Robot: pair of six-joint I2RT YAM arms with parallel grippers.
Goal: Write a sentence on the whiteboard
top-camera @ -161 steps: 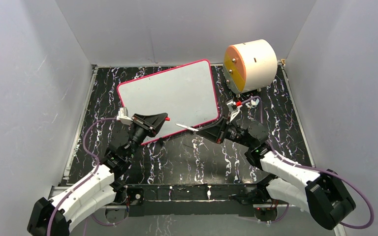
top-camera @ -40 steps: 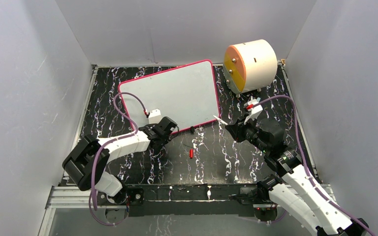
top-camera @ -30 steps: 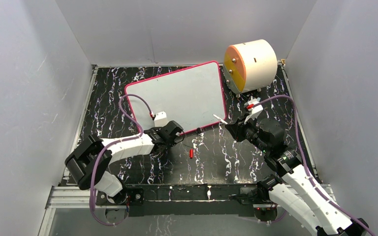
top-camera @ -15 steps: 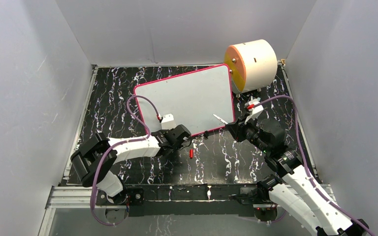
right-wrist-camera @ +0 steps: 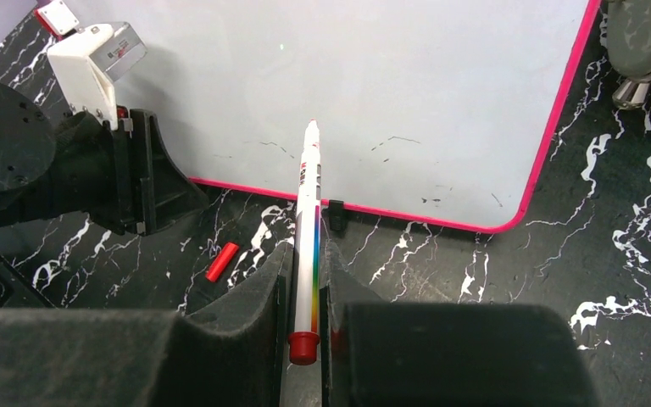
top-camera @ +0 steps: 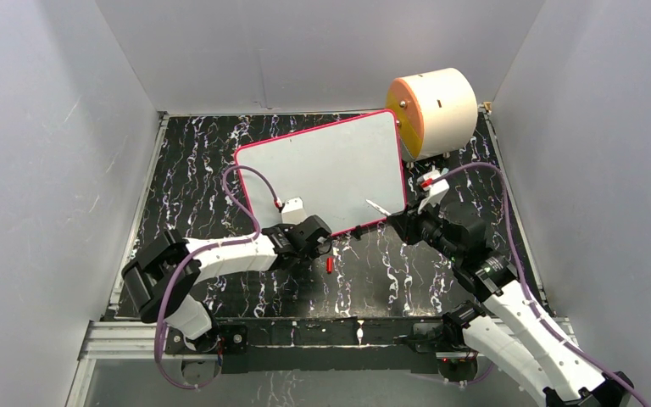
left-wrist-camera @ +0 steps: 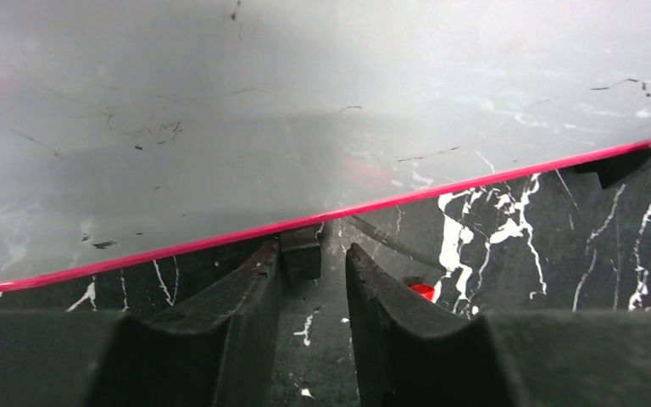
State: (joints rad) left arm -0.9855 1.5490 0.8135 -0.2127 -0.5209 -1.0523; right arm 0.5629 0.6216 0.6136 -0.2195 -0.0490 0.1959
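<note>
- The left gripper [left-wrist-camera: 312, 256] has its jaws parted by a narrow gap, and a small black tab shows between them. Its fingertips sit low at the near edge of the whiteboard [top-camera: 322, 165], just beside that small black tab [left-wrist-camera: 302, 253] under the pink-red frame.
- The right gripper [right-wrist-camera: 305, 251] is pinched on a slim white marker [right-wrist-camera: 308, 203]. The marker's red end points back toward the wrist and its bare tip reaches out over the whiteboard's near right part. Whether the tip touches the face cannot be told.
- The whiteboard lies flat on the black marbled counter, turned at a slant, between the two grippers and the back wall. Its glossy face shows faint dark scuffs.
- A small red cap [right-wrist-camera: 222, 261] lies loose on the counter between the two grippers, just short of the board's near edge.
- A purple cable [top-camera: 242, 180] from the left arm loops over the board's left edge.
- A cream cylinder [top-camera: 445, 106] with an orange face stands at the board's far right corner, close against it. Contact cannot be judged.
</note>
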